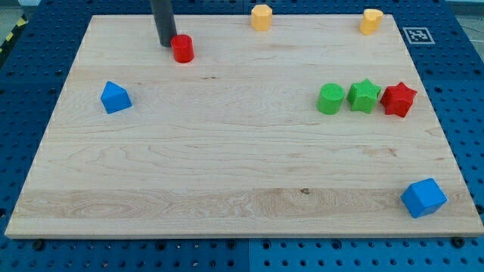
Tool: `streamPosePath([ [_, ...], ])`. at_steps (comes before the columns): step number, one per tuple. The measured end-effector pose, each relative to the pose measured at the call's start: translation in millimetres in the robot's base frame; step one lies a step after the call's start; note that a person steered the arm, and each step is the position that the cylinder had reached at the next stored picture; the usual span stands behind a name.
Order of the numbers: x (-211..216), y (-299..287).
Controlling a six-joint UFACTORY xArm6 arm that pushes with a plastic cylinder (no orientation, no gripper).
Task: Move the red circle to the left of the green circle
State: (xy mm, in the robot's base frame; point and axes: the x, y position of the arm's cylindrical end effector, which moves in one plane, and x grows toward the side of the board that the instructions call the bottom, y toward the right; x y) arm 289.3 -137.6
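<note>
The red circle (182,48) is a short red cylinder near the view's top left of the wooden board (227,151). The green circle (330,99) sits at the view's right, mid-height, far from the red circle. My dark rod comes down from the view's top edge, and my tip (165,44) rests on the board just left of the red circle, touching or almost touching its left side.
A green star (364,96) and a red star (398,99) line up right of the green circle. A blue block (115,97) lies at the left, a blue cube (423,198) at the bottom right. Two yellow blocks (261,17) (370,20) stand at the top edge.
</note>
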Motion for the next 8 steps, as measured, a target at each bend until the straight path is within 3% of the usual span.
streamPosePath([
  [1, 21.8, 12.4],
  [4, 4.0, 110.2],
  [6, 72.2, 119.9],
  [7, 75.7, 117.4],
  [8, 105.9, 117.4],
])
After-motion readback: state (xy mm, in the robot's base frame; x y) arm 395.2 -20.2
